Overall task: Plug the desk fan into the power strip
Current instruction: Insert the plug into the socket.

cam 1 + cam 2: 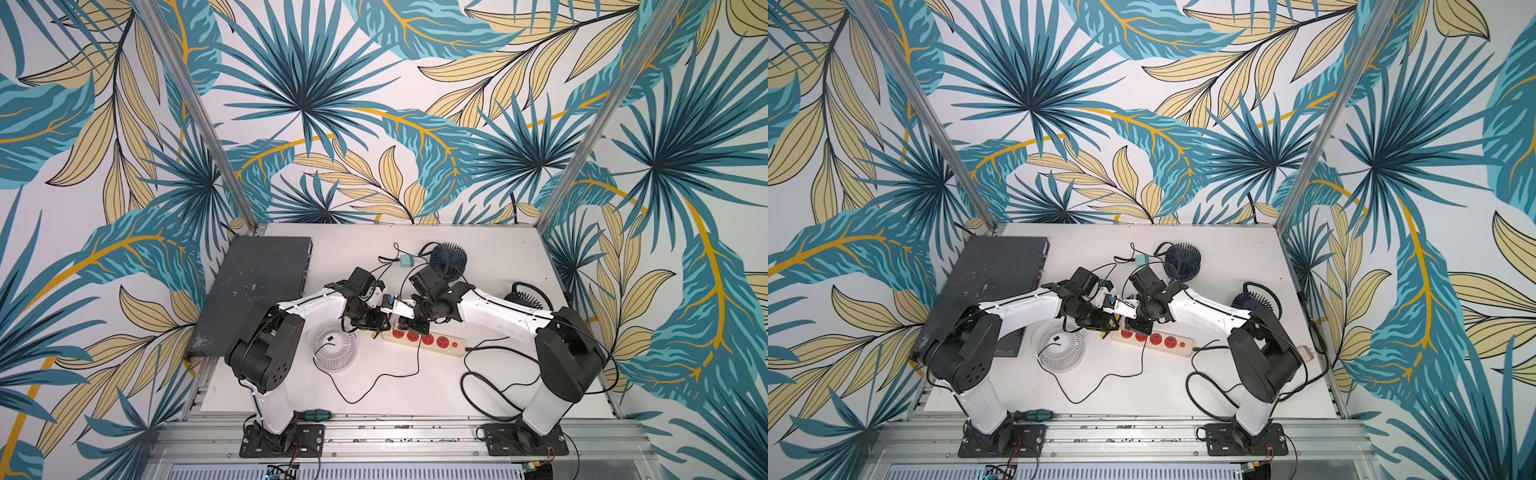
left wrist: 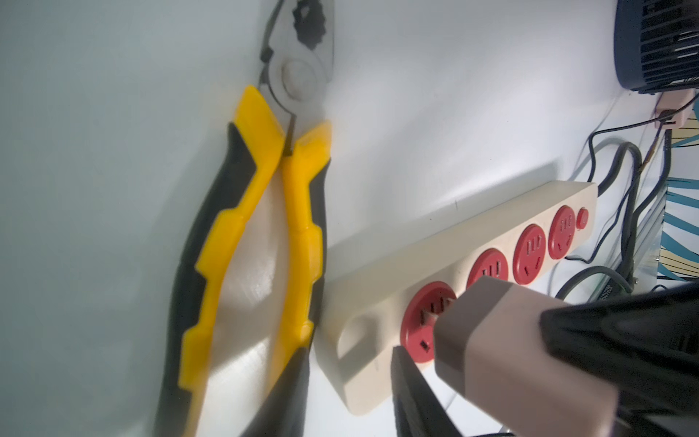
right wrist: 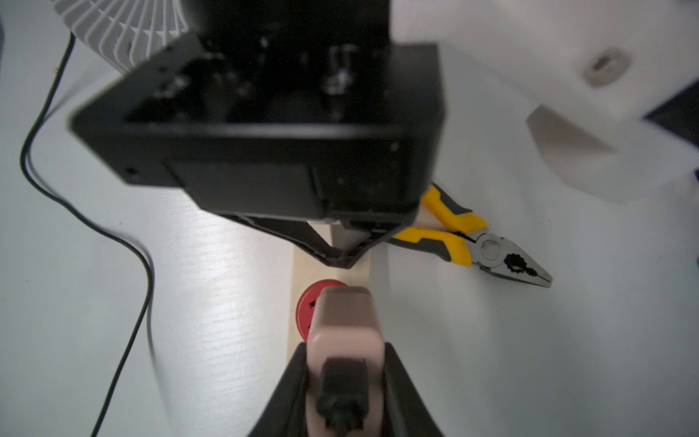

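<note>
The power strip (image 1: 434, 348) lies flat near the middle of the surface (image 1: 498, 249), between the two arms. Its row of four red sockets runs slantwise, and the switch end points toward the right arm. Its black cord (image 1: 490, 376) loops across the surface from that end.

The right jaws clench a pinkish plug (image 3: 342, 321) from both sides, with a black cable leaving the plug's back. In the left wrist view the plug (image 2: 510, 340) sits tilted at the end socket, farthest from the switch. Its prongs are at the slots and its body is not flush with the red face.

The left jaws hang over the same end of the strip (image 3: 302, 272), close in front of the plug. Their dark tips taper to a point above the cream bar. They are partly open, not pinching the strip; I cannot tell whether they are closing.

Pliers (image 2: 264, 227) with yellow-and-black handles lie just beside that end of the strip.

A white fan (image 1: 332, 347) lies face up near the left arm, close to the strip. A thin black cord (image 1: 374, 380) trails from it across the surface.

Two dark blue fans (image 1: 448, 257) (image 1: 523, 299) sit farther back and toward the right arm. A dark slab (image 1: 253, 291) lies at the left edge. A screwdriver (image 1: 311, 414) rests at the front edge by the left arm's base.
</note>
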Available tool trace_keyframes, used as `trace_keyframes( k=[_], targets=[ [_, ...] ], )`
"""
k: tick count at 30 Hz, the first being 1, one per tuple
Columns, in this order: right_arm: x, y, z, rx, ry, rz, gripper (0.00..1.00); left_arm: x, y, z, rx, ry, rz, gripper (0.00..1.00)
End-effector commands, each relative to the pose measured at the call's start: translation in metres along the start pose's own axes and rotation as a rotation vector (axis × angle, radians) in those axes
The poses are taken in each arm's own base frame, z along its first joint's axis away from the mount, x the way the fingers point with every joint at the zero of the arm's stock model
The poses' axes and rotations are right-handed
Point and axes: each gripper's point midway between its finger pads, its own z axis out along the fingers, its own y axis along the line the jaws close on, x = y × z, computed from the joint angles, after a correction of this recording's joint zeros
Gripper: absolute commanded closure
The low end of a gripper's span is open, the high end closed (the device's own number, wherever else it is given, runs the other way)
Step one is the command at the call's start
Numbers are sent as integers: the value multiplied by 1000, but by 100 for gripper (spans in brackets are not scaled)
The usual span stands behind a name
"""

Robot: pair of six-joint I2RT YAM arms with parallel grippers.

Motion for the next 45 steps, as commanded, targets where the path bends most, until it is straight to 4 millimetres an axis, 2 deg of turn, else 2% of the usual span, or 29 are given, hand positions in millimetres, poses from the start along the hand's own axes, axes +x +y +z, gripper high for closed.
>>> trace_keyframes(
  k=[1, 14, 22, 28, 31, 36, 45],
  targets=[
    [31, -2, 19, 9, 120, 11, 98, 2, 13, 11, -24, 12, -24, 61],
    [49, -10, 27, 52, 202, 21, 99, 4, 25, 16, -30, 34, -60, 68],
    [54, -17, 28, 69, 247, 27, 99, 6, 30, 19, -35, 44, -73, 69],
    [53, -13, 25, 23, 238, 50, 99, 6, 31, 18, -41, 47, -67, 70],
    [59, -18, 27, 40, 263, 72, 99, 7, 31, 19, -39, 51, -70, 70],
    [57, -25, 29, 71, 258, 99, 99, 7, 31, 20, -39, 55, -71, 70],
    [62, -25, 33, 69, 278, 193, 100, 8, 31, 20, -37, 63, -73, 70]
  ],
)
